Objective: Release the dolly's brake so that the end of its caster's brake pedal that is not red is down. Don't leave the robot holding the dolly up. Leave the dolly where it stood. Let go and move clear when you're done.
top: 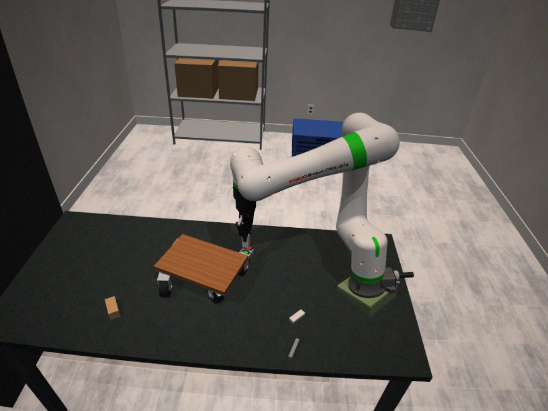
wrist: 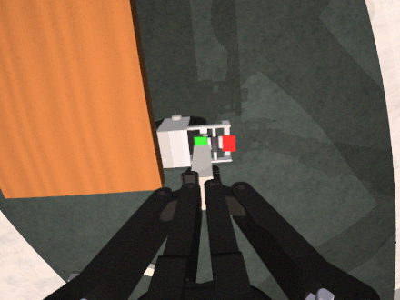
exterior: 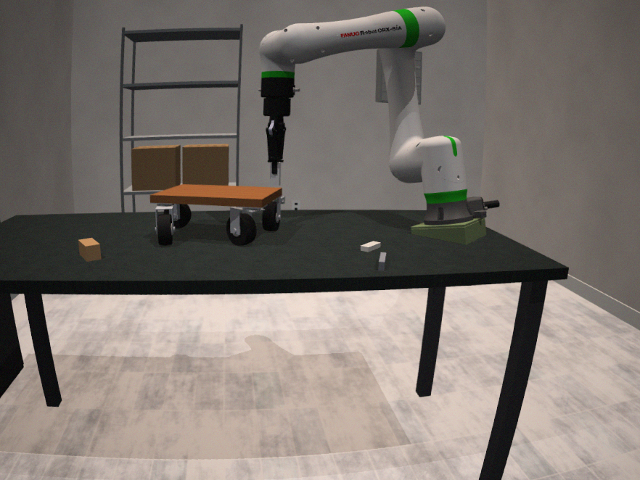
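Brake pedal [wrist: 214, 143] on the caster at the dolly [top: 200, 262] deck's corner: we see a green end at 9 o'clock and a red end at 3 o'clock (wrist view). The gripper [wrist: 202, 179], fingers closed on a light grey bar, points straight down just above the pedal. The dolly stands on four wheels on the dark table [top: 79, 261], at 9 o'clock from the arm's base [top: 371, 306].

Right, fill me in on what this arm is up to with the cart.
The arm's gripper, shut on a light grey bar, points straight down over the brake pedal on a corner caster of the wooden-topped dolly. Both the pedal's green end and red end show just past the fingertips. The dolly stands on the dark table.
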Tool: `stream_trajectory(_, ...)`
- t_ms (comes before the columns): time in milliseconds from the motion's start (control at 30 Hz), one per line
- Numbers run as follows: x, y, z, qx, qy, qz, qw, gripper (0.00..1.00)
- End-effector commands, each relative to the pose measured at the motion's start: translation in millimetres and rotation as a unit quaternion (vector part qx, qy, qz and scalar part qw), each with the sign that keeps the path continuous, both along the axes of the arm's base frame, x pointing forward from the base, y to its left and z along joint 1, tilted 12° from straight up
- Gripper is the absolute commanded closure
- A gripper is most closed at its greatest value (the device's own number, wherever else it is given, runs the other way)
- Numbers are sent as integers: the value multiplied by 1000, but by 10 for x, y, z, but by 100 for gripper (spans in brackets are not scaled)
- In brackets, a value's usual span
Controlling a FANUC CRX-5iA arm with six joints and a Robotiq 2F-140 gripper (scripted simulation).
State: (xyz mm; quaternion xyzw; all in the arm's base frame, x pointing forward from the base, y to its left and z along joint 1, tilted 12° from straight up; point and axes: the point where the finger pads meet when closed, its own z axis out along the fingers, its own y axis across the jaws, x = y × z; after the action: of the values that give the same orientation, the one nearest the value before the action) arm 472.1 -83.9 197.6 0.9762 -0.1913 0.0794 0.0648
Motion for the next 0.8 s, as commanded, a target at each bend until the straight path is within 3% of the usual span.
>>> stream_trajectory(0,-27,35,212,0,0,0,1000,100)
stream_trajectory(300,-50,63,388,0,0,0,1000,100)
stream_trajectory(767,-52,65,401,0,0,0,1000,100)
